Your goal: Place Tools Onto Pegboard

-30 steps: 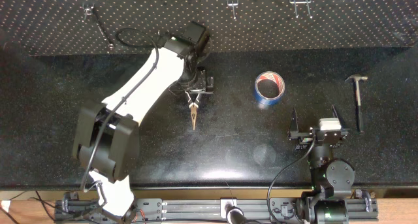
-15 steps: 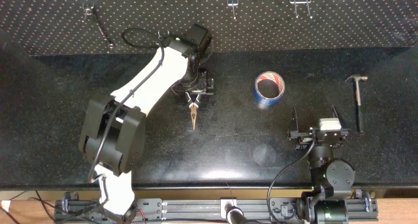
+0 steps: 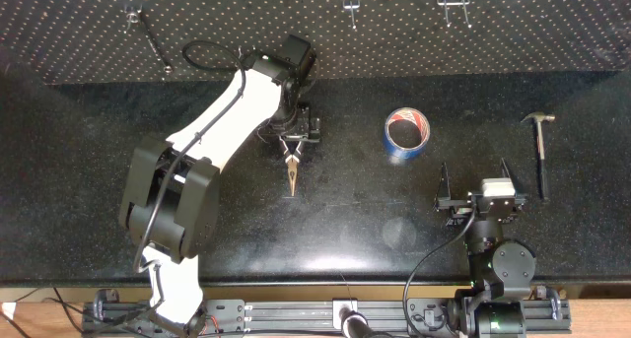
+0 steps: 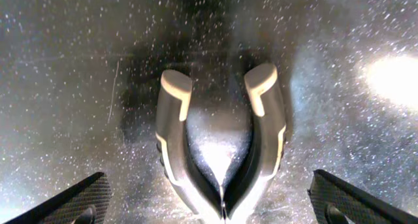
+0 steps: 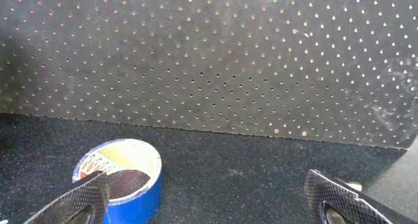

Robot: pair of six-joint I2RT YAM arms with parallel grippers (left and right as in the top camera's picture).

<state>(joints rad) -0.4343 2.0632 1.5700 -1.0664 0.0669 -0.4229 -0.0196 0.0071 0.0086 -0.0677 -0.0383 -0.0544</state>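
Left gripper (image 4: 212, 208) low over the black-and-cream-handled metal pliers (image 4: 269, 129) on the black speckled worktop (image 4: 65, 87). Jaws wide apart, both handles between them, neither finger touching. Right gripper (image 5: 209, 211) jaws also apart, nothing between them. Blue tape roll (image 5: 121, 178) lies ahead, off toward one finger. Black perforated pegboard (image 5: 228, 67) beyond.

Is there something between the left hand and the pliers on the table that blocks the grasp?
Nothing visible blocks it. The left hand hangs directly over the pliers. Its open fingers stand on either side of the handles, with only bare table around them.
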